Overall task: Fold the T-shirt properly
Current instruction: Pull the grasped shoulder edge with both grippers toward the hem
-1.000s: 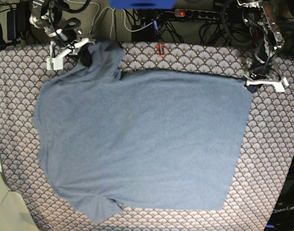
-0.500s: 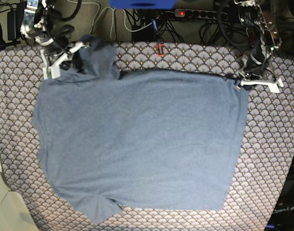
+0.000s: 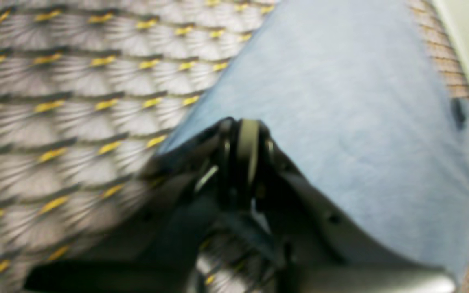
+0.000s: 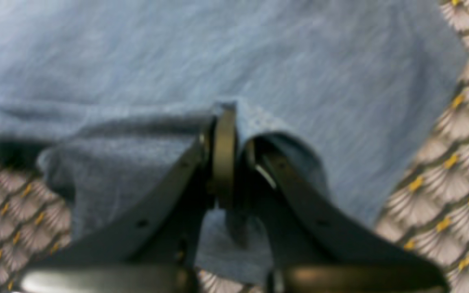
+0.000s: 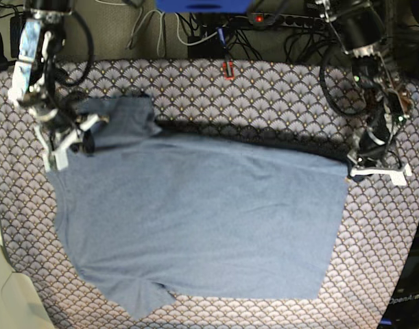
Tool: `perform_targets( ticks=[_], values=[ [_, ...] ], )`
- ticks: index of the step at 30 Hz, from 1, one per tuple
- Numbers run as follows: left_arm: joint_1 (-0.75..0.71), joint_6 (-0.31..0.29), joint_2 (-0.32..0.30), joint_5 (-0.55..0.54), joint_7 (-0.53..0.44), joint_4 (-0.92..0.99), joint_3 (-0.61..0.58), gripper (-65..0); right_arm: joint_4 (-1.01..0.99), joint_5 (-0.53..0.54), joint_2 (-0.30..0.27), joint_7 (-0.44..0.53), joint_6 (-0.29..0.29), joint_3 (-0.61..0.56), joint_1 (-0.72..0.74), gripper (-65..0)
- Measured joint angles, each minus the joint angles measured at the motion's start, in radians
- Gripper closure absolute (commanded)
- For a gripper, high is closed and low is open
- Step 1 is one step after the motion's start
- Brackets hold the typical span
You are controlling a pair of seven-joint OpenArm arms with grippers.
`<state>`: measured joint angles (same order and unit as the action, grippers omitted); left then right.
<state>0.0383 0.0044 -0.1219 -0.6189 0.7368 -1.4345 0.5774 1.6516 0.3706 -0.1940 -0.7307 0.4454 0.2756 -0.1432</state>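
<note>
Scallop-patterned cloth in grey with small yellow marks covers the whole work surface; cables and a power strip run along its far edge. T-shirt, slate blue, plain side up, lies spread over the middle of the cloth, its far edge lifted off the surface and casting a dark shadow band beneath it. One sleeve points toward the near edge in the base view; the other is bunched at the far corner on that view's left.

Right gripper sits at that bunched sleeve corner. Right wrist view: right gripper, jaws pressed together, with a fold of blue fabric pinched between them and cloth draped over both fingers. View is blurred.

Left gripper is at the opposite far corner of the shirt, on the base view's right. Left wrist view: left gripper, jaws closed tight on the corner of the shirt, the fabric stretching away from the tips over the patterned cloth. Also blurred.

Both held corners are raised above the surface; the near half of the shirt rests flat
</note>
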Motion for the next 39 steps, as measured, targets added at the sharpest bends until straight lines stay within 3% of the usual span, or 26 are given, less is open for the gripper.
perform_targets(
  ticks=[10, 15, 20, 24, 29, 39],
  values=[
    [0.203, -0.002, -0.036, 0.011, -0.034, 0.259, -0.093, -0.9, -0.301, 0.011, -0.064, -0.045, 0.004, -0.076, 0.331, 0.0],
    [0.293, -0.001, -0.036, 0.138, -0.093, 0.379, -0.093, -0.9, -0.457, 0.007, -0.092, 0.023, 0.003, -0.164, 0.457, 0.0],
    [0.370, -0.008, -0.035, 0.238, -0.148, 0.465, -0.095, -0.9, -0.578, 0.007, -0.114, 0.105, 0.003, -0.267, 0.517, 0.0],
    [0.415, -0.007, -0.048, 0.298, -0.203, 0.521, -0.195, -0.9, -0.657, 0.005, -0.127, 0.185, 0.002, -0.335, 0.555, 0.0],
    [0.434, -0.009, -0.056, 0.305, -0.228, 0.531, -0.299, -0.9, -0.746, -0.074, -0.122, 0.227, 0.003, -0.340, 0.600, 0.0],
    [0.441, -0.005, -0.105, 0.305, -0.231, 0.531, -0.299, -1.0, -0.762, -0.212, -0.087, 0.275, 0.003, -0.338, 0.652, 0.0]
  ],
)
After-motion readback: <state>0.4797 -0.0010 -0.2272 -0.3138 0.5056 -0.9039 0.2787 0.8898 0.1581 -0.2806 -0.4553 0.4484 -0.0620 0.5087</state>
